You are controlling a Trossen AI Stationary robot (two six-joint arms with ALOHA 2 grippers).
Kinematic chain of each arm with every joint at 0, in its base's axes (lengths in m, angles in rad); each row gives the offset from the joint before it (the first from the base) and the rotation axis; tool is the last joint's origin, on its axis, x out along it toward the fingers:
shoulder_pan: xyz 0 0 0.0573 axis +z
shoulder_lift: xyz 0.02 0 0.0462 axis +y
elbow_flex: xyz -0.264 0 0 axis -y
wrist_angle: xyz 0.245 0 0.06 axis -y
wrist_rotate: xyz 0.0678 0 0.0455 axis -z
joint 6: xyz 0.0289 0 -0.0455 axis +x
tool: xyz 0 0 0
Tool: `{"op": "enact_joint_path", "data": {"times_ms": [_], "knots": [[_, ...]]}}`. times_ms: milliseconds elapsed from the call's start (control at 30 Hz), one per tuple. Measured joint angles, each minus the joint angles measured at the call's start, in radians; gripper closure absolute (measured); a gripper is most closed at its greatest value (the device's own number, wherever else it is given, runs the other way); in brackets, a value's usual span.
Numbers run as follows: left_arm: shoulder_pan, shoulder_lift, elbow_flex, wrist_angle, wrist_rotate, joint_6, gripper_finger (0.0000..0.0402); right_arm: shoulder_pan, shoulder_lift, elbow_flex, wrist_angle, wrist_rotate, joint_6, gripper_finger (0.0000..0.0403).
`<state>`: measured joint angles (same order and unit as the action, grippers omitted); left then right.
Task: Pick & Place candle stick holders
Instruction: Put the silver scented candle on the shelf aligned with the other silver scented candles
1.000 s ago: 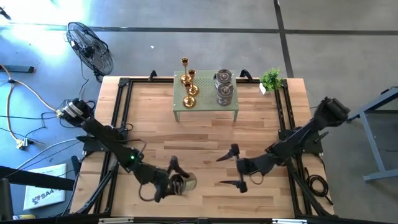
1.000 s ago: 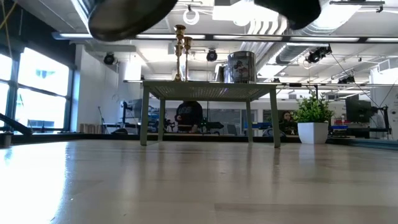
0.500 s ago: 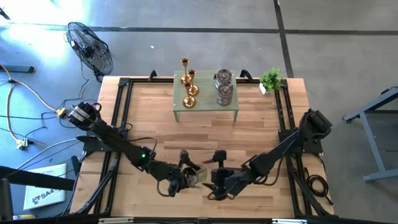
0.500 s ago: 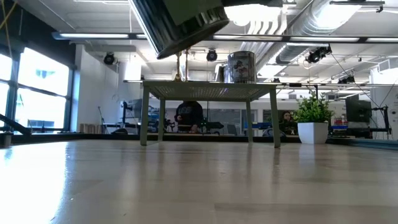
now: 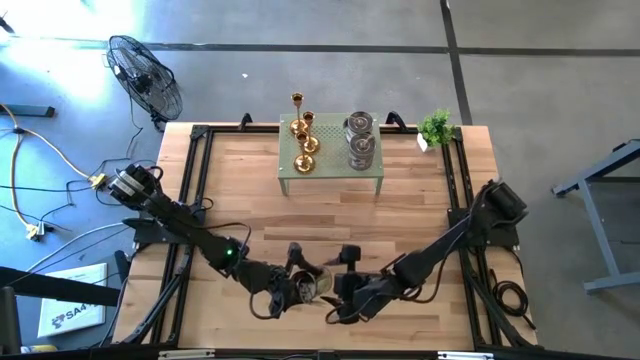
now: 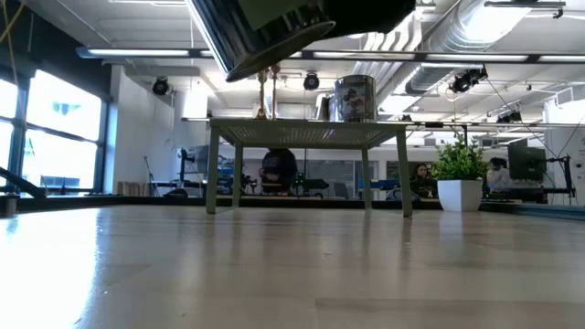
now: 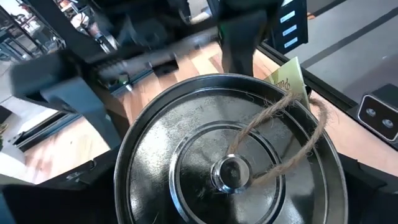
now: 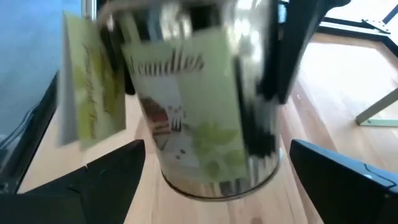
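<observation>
1. Currently the left gripper (image 5: 290, 285) is near the front edge of the wooden table (image 5: 410, 215), clamped wide around a silver-grey tin candle holder (image 5: 305, 287), which it holds clear of the tabletop; in the low view that tin (image 6: 265, 37) hangs tilted at the top of the picture.
2. Seen from the left wrist, the tin's round lid (image 7: 227, 168) faces the camera, with a twine loop (image 7: 280, 137) and a paper tag (image 7: 287, 78) at its knob.
3. Just beside it, the right gripper (image 5: 345, 290) has its fingers spread wide, holding nothing; from the right wrist view the labelled tin (image 8: 199, 99) sits between the two fingers (image 8: 106, 180), apart from them.
4. On the small green stand (image 5: 330, 182) at the back of the table are three gold holders (image 5: 303, 140) on one side and two more silver-grey tins (image 5: 360, 140) on the other.
5. A small potted plant (image 5: 436, 127) stands at the back right corner.
</observation>
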<state>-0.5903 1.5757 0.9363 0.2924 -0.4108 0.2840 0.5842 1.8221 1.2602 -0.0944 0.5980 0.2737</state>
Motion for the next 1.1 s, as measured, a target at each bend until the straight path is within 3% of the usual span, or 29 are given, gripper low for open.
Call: {"op": "enact_joint_path", "data": {"times_ms": [400, 1100], "knots": [[0.0, 0.0, 0.0, 0.02, 0.005, -0.001, 0.0046, -0.021, 0.041, 0.0, 0.119, -0.045, -0.061, 0.0009], [0.001, 0.0, -0.002, 0.044, 0.0, 0.01, 0.0046, -0.038, 0.043, 0.0, 0.119, -0.013, -0.011, 0.0005]]}}
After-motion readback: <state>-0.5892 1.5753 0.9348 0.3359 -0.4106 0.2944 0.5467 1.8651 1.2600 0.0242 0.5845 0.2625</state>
